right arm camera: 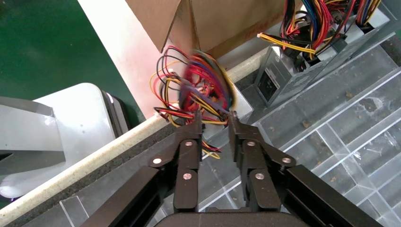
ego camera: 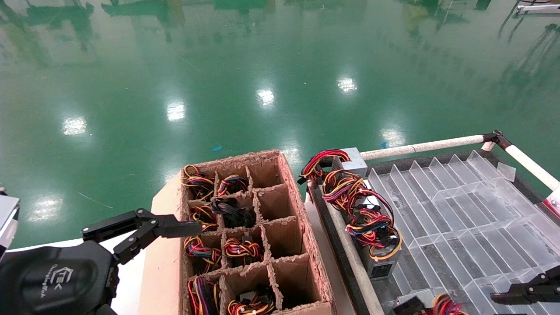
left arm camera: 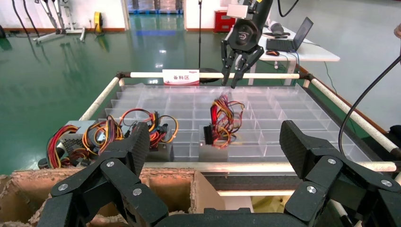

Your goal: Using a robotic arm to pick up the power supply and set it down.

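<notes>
The power supply point(left arm camera: 216, 144) stands upright in the clear compartment tray point(left arm camera: 283, 109), near its edge next to the cardboard box. Its red, yellow and black wires point(right arm camera: 198, 87) stick up and look blurred. In the head view only its top point(ego camera: 437, 307) shows at the bottom edge. My right gripper point(right arm camera: 215, 120) hangs above it, barely open, with nothing between the fingers. From the left wrist view that right gripper point(left arm camera: 238, 71) is just above the wires and apart from them. My left gripper point(ego camera: 142, 227) point(left arm camera: 213, 142) stays wide open beside the cardboard box.
Three more power supplies point(ego camera: 376, 262) point(ego camera: 352, 159) lie along the tray's left edge. The divided cardboard box point(ego camera: 286, 205) holds several wire bundles. White rails point(ego camera: 420, 146) frame the tray point(ego camera: 459, 210). Green floor lies beyond.
</notes>
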You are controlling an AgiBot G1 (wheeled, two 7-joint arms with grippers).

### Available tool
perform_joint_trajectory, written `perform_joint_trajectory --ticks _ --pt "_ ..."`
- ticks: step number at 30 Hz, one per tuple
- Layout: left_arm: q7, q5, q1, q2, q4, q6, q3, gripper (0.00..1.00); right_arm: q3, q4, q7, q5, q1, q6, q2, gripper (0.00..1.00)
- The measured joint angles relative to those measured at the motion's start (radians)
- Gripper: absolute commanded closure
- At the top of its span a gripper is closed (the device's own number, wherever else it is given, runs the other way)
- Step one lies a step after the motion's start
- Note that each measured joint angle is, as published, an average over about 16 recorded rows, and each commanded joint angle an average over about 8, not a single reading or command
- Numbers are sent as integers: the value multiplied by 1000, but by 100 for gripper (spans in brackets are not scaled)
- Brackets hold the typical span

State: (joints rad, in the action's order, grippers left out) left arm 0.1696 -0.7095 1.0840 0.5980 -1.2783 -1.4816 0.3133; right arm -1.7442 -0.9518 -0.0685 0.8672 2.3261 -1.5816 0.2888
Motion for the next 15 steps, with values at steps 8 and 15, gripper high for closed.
perform_joint_trajectory --ticks 8,15 --pt "0 0 0 0 0 0 0 0 25 8 -6 -96 -12 14 -4 0" --pt "0 0 0 0 1 0 0 0 113 4 -6 -158 -84 22 12 0"
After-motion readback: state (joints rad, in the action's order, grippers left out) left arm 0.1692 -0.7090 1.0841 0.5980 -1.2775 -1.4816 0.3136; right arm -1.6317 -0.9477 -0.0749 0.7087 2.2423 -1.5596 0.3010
